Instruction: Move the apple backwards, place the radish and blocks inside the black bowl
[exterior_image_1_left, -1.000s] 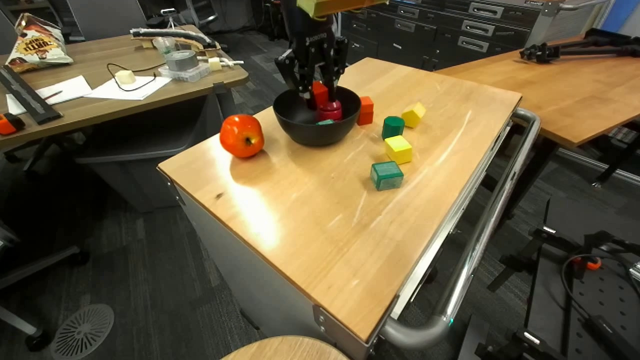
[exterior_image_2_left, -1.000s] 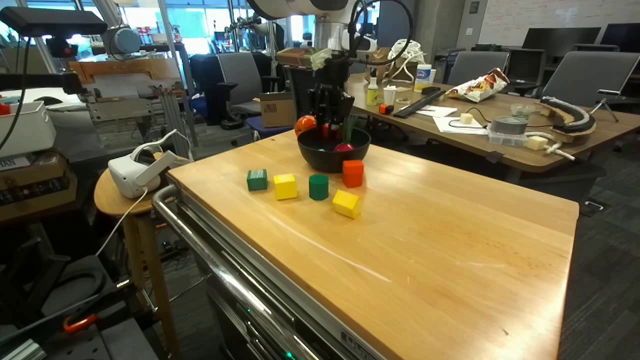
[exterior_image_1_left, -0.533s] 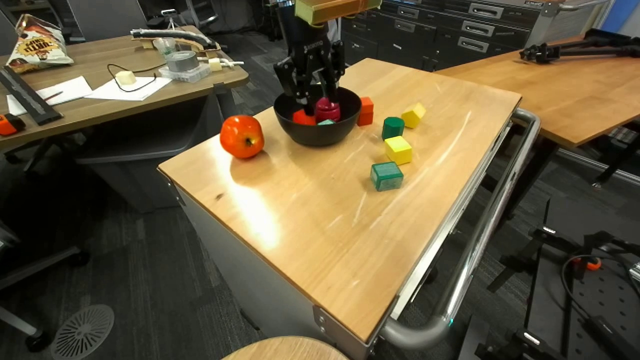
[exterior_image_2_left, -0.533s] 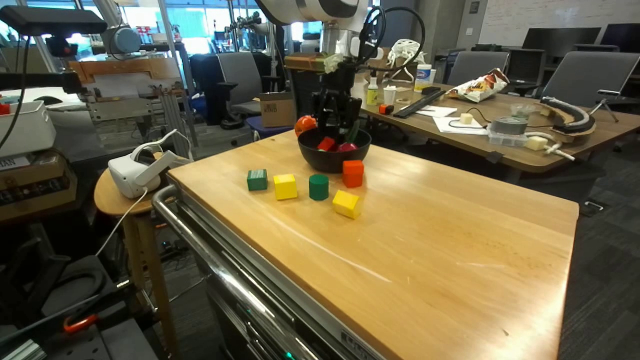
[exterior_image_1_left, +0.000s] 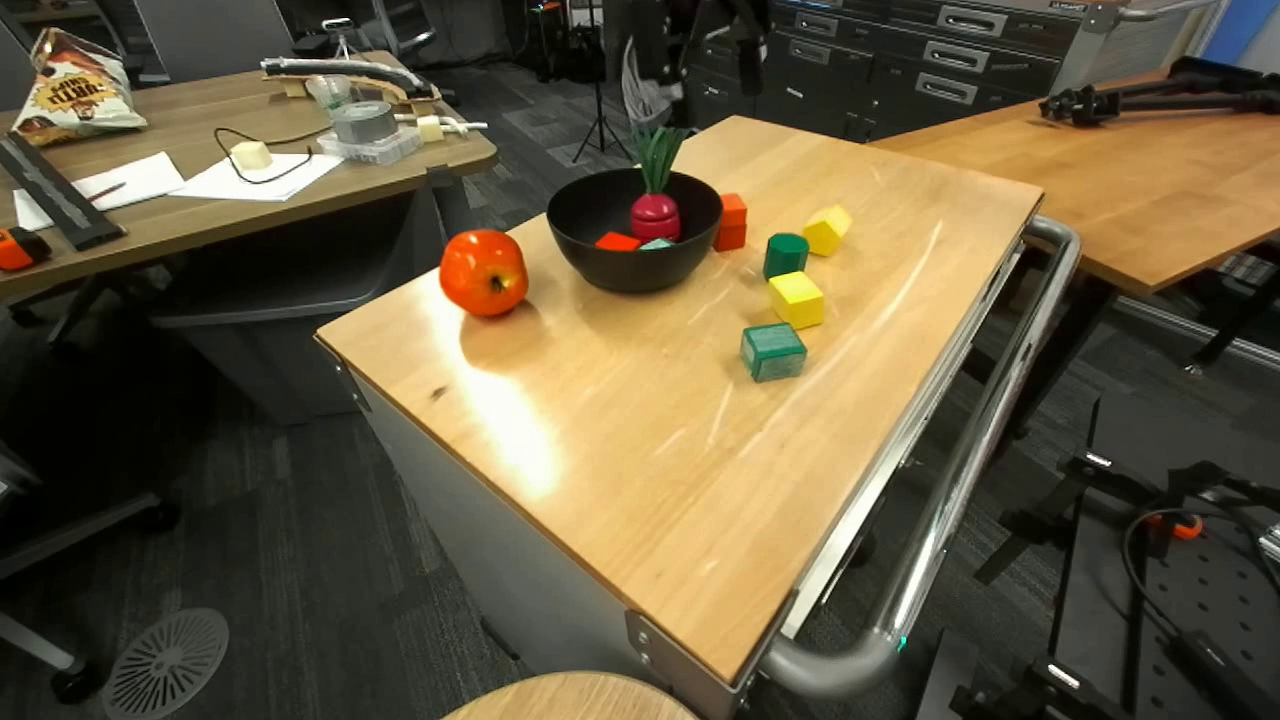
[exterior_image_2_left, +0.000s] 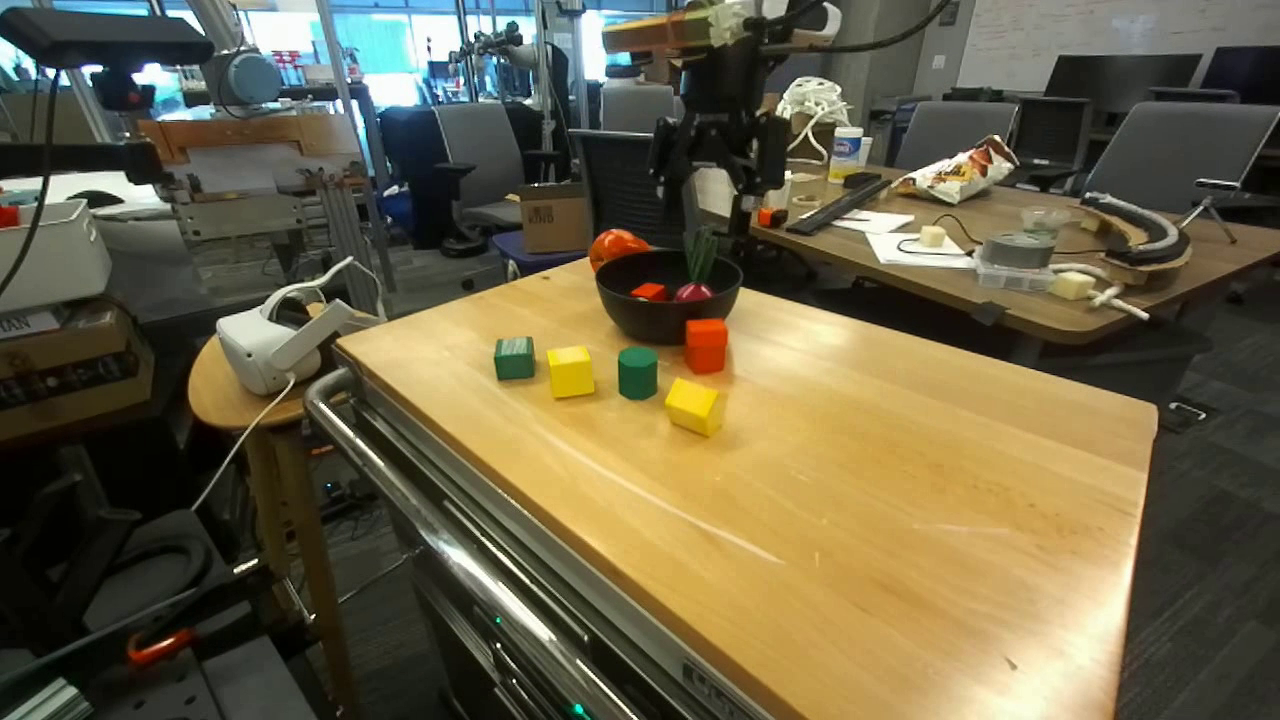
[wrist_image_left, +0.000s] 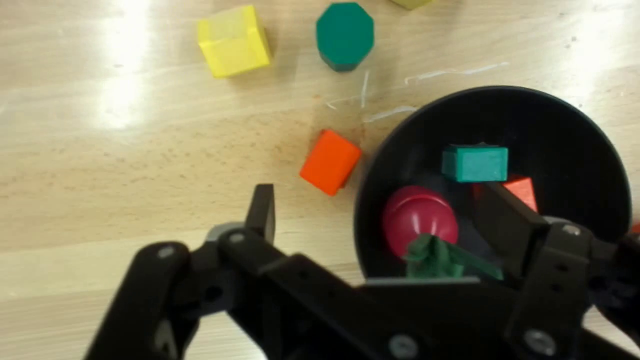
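My gripper (wrist_image_left: 378, 207) hangs above the black bowl (exterior_image_2_left: 668, 325), its jaws wide apart with nothing between them. Inside the bowl are the radish (wrist_image_left: 420, 217), leaves upward, a teal block (wrist_image_left: 475, 164) and a red-orange block (exterior_image_2_left: 650, 292), partly behind a finger in the wrist view. Just outside the rim, two red-orange blocks (exterior_image_1_left: 731, 222) stand stacked. A green eight-sided block (exterior_image_1_left: 786, 257), a yellow block (exterior_image_1_left: 797, 299), another yellow block (exterior_image_1_left: 828, 231) and a green cube (exterior_image_1_left: 773, 352) lie on the table. The apple (exterior_image_1_left: 484, 272) rests beside the bowl, near the table's edge.
The wooden tabletop (exterior_image_1_left: 600, 420) has a metal rail (exterior_image_1_left: 960, 480) along one side. A round stool (exterior_image_2_left: 225, 385) bearing a white headset (exterior_image_2_left: 270, 345) stands close by. Another table (exterior_image_2_left: 960, 290) with a chip bag (exterior_image_2_left: 960, 175) lies behind.
My gripper was down in the bowl on a red-orange block. It opened, left that block in the bowl, then rose clear. The apple and the blocks on the table have not moved.
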